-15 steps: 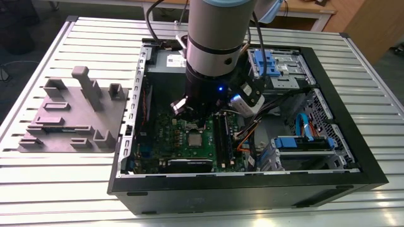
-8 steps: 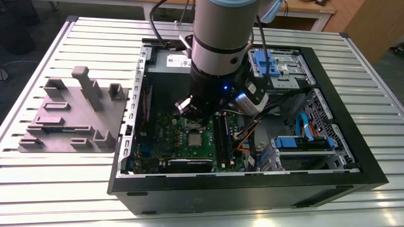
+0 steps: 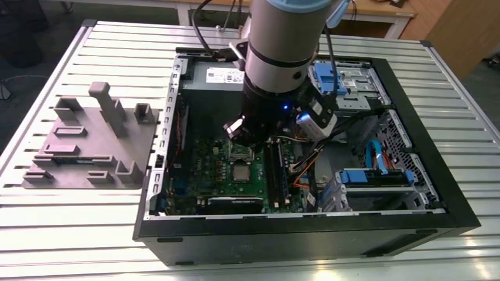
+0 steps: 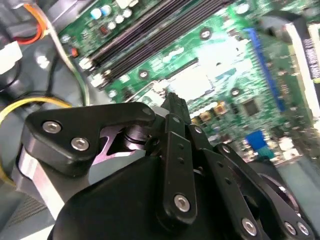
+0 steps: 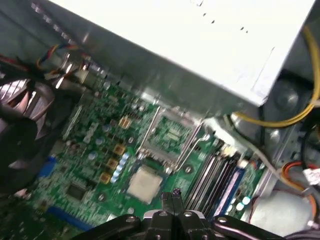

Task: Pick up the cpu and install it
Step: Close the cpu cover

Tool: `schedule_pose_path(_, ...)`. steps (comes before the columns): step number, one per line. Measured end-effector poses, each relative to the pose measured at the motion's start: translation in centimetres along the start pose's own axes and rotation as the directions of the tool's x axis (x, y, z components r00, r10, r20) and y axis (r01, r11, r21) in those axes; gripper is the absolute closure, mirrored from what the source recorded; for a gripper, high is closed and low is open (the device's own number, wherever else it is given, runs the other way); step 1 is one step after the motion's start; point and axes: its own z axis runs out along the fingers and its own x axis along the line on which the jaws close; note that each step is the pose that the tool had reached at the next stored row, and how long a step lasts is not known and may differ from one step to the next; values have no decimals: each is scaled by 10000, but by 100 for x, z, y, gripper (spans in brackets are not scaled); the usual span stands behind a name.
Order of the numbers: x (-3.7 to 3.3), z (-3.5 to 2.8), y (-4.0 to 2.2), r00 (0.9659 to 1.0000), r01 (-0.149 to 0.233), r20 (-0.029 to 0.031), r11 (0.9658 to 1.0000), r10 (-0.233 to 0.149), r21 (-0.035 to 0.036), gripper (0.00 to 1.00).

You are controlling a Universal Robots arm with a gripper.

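The cpu (image 5: 145, 182) is a small silver square lying flat in the socket on the green motherboard (image 5: 85, 165); the exterior view shows the cpu (image 3: 240, 172) near the board's middle. Beside it the metal socket frame (image 5: 167, 134) stands swung up. My gripper (image 5: 172, 196) hovers just above the board next to the cpu, its thin black fingers pressed together with nothing between them. In the second wrist view the gripper (image 4: 175, 102) has its fingertips over the blurred bright socket area. The arm (image 3: 277, 64) reaches down into the open computer case (image 3: 297, 225).
A grey plastic fixture block (image 3: 90, 143) lies on the slatted metal table (image 3: 70, 234) at the exterior view's left of the case. Inside the case are memory slots (image 5: 212, 175), a silver power supply (image 5: 200, 45), yellow and orange cables (image 5: 295, 117), and blue drive brackets (image 3: 375, 175).
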Motion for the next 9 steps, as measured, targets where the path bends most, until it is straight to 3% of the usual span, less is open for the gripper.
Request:
schedule_pose_path(1, -3, 2, -2, 10000, 5, 69, 9999, -4, -152, 90)
schedule_pose_path(2, -3, 7, -3, 9999, 8, 103, 9998, -5, -222, 90)
schedule_pose_path(9, -4, 11, -3, 9999, 8, 106, 9997, -6, -229, 90)
